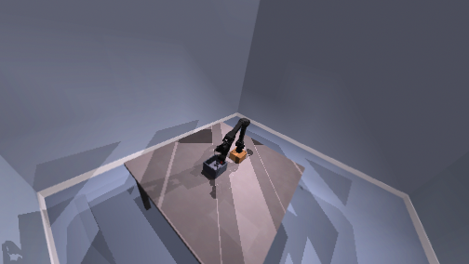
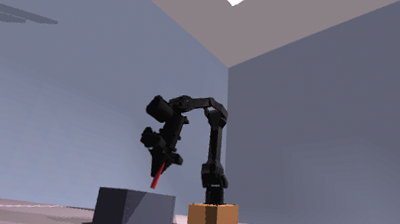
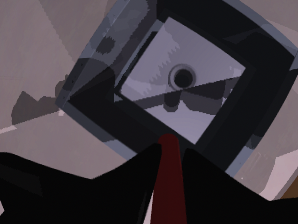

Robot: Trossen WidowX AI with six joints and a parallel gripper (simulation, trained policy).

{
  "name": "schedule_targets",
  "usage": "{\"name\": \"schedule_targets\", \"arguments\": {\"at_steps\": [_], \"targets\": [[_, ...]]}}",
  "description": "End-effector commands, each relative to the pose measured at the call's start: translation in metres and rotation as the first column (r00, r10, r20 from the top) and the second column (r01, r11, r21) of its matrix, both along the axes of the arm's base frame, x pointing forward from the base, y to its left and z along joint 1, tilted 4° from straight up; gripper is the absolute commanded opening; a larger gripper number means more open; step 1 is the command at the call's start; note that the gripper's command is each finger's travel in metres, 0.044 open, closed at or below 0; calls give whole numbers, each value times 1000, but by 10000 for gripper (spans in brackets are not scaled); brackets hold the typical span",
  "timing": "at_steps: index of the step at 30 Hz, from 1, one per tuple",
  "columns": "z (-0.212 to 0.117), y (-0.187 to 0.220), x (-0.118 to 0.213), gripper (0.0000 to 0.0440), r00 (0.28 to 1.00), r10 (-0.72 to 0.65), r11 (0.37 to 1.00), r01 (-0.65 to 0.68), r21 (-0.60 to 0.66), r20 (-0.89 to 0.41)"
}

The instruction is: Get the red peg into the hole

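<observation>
The red peg (image 2: 158, 177) (image 3: 169, 180) is between the fingers of my gripper (image 2: 162, 167) (image 3: 171, 154), which is shut on it. The peg is tilted in the exterior view, its free end down, just above the rim of the dark grey-blue box (image 1: 212, 173) (image 2: 147, 211) (image 3: 257, 100). The box is open at the top. In the wrist view the pale plate (image 3: 147, 67) lies at its bottom, with a dark round hole (image 3: 183, 78) in it. The peg's end shows below the hole in that view, near the plate's lower edge, and is outside the hole.
The arm's orange base block (image 1: 237, 156) (image 2: 212, 217) stands close beside the box on the brownish table (image 1: 186, 204). The box walls stand up around the plate. Shadows of the arm fall across the box and the plate.
</observation>
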State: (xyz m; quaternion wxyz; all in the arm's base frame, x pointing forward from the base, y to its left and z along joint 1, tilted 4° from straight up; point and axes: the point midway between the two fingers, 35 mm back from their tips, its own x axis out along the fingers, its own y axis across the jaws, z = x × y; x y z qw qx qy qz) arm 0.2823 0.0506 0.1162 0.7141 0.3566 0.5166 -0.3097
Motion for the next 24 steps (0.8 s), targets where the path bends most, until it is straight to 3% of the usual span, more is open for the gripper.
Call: {"name": "schedule_targets", "arguments": {"at_steps": [1, 24], "targets": [[-2, -7, 7, 0, 1000, -14, 1000, 14, 6, -1], [-46, -41, 34, 27, 993, -77, 996, 80, 33, -90]]}}
